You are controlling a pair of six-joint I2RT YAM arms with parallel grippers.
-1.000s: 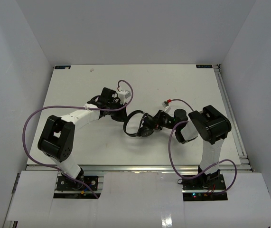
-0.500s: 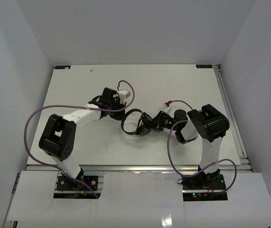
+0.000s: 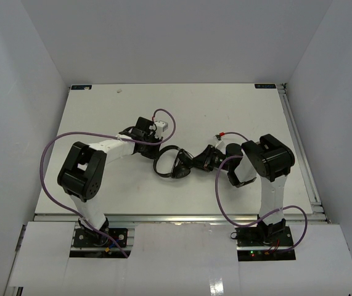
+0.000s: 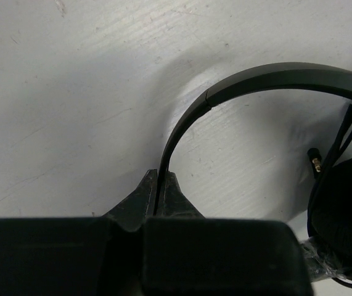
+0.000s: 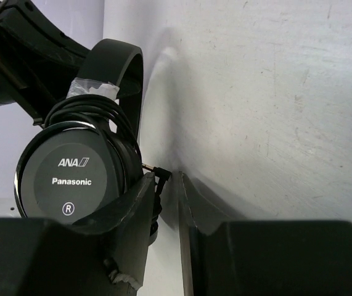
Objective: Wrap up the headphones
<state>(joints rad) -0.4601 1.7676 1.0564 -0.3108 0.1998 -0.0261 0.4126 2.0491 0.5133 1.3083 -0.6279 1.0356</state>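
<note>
The black headphones (image 3: 174, 165) lie mid-table between my two grippers. My left gripper (image 3: 153, 153) is shut on the thin headband (image 4: 256, 79), which is pinched between the fingertips (image 4: 161, 185). One padded earcup (image 4: 342, 216) and the gold-tipped plug (image 4: 314, 161) show at the right of the left wrist view. In the right wrist view the "ANA Panasonic" earcup (image 5: 65, 179) stands on edge with the thin black cable (image 5: 92, 102) coiled round it. My right gripper (image 5: 165, 177) stands narrowly open at that earcup (image 3: 195, 161). The angled plug (image 5: 161, 174) rests against its left finger.
Thick purple robot cables (image 3: 49, 154) loop beside both arms, one (image 3: 225, 197) curling by the right arm's base. A metal rail (image 3: 299, 142) runs along the table's right edge. White walls enclose the table on three sides.
</note>
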